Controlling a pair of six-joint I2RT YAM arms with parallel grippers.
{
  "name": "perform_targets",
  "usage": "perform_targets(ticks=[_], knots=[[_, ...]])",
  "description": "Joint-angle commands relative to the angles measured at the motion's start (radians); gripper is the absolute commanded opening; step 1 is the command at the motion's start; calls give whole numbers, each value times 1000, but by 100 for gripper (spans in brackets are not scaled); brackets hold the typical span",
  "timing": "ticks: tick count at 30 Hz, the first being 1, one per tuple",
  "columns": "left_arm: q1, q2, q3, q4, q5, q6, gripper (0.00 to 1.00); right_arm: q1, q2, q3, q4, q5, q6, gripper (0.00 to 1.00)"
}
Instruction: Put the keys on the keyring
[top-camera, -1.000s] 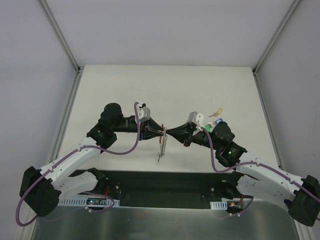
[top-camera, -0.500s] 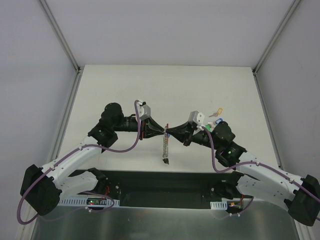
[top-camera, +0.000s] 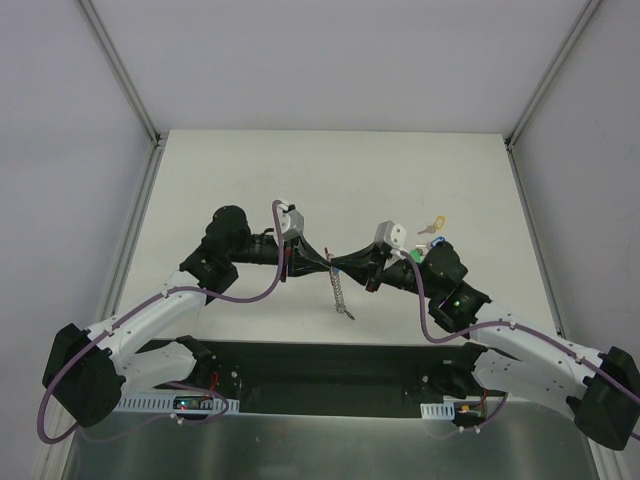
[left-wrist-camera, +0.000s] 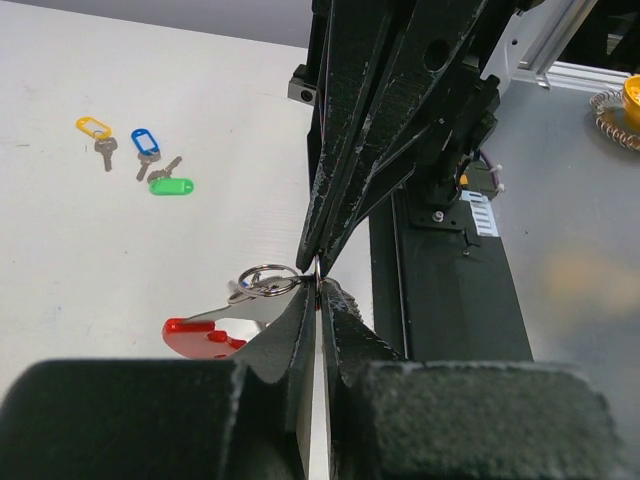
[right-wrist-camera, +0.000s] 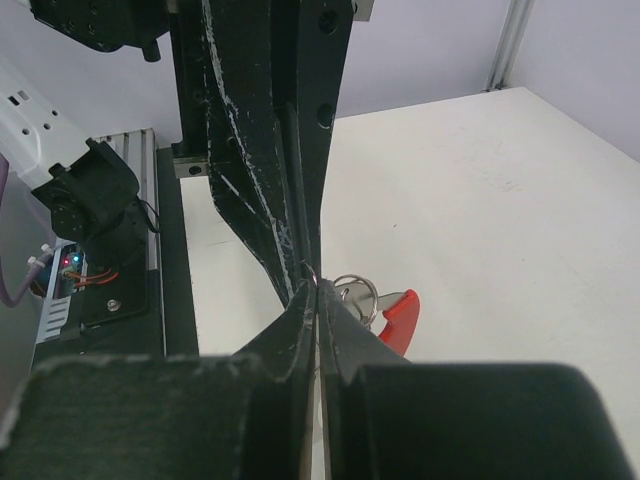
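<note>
The keyring (top-camera: 341, 292), a grey chain with a red loop, hangs between the two gripper tips above the table's middle. My left gripper (top-camera: 324, 265) and right gripper (top-camera: 337, 266) meet tip to tip, both shut on its thin wire ring. The left wrist view shows the split ring (left-wrist-camera: 264, 277) and red loop (left-wrist-camera: 203, 335) beside my shut left gripper (left-wrist-camera: 319, 291). The right wrist view shows the ring (right-wrist-camera: 356, 294) and red loop (right-wrist-camera: 401, 317) beside my shut right gripper (right-wrist-camera: 316, 288). The yellow key (top-camera: 432, 226), blue key (top-camera: 438, 243) and green key (top-camera: 415, 256) lie by the right arm.
A black base plate (top-camera: 320, 375) runs along the near edge between the arm bases. Aluminium rails (top-camera: 135, 250) and grey walls border the white table. The keys also lie together in the left wrist view (left-wrist-camera: 145, 150).
The hanging chain has swung from pointing down-left to down-right. The left gripper has closed on the ring while the right gripper stays shut on it, both shifted only slightly.
</note>
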Motion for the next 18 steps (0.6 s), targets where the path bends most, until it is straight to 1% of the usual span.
perform_targets(ticks=[1,7,8,9,10,11,14,16,17,18], knots=[[-23,12,9,48,57,6,0,0,7,41,109,-41,12,1],[-24,6,15,10,48,41,0,-2,18,53,75,-40,21,1],[-24,3,16,0,34,46,0,-2,13,54,66,-32,28,6],[-24,3,18,-36,26,87,0,0,10,63,40,-23,34,14],[-24,0,18,-53,17,109,0,-2,5,68,24,-1,40,25],[-24,-3,18,-69,5,124,0,-3,-11,71,9,9,43,46],[-24,-2,6,-76,-54,146,0,-20,-51,94,-87,65,55,72],[-24,6,-2,-66,-80,140,0,-29,-76,128,-195,124,60,78],[-24,13,-5,-58,-87,132,0,-38,-99,137,-232,149,64,84],[-24,16,-8,-47,-91,123,0,-42,-110,149,-303,179,69,87]])
